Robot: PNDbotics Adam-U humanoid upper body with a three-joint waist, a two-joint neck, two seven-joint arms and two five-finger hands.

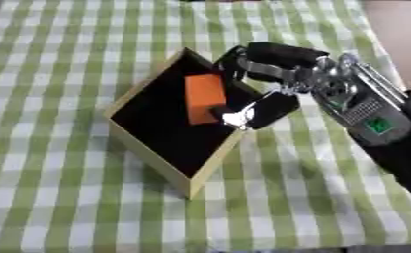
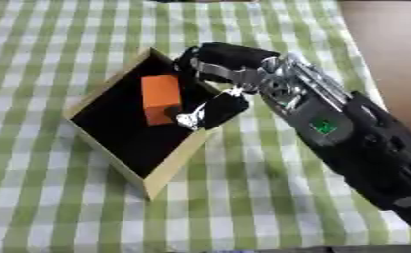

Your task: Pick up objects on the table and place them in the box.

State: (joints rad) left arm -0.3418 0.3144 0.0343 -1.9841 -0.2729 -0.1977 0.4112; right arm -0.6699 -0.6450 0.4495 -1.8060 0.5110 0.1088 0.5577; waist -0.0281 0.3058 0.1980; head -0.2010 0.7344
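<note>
The robot's right hand [image 1: 282, 74] reaches over the right rim of the shallow tan cardboard box with a black inside [image 1: 148, 148]. The orange rectangular block [image 1: 205, 97] is above the box's floor, just left of the fingers [image 1: 269, 109], which hold it. The placing step is still under way; next, the hand should lower the block into the box.

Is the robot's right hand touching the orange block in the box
Yes. In the left eye view the right hand reaches over the box and its thumb tip overlaps the orange block's edge, and its fingers hold the block.
</note>
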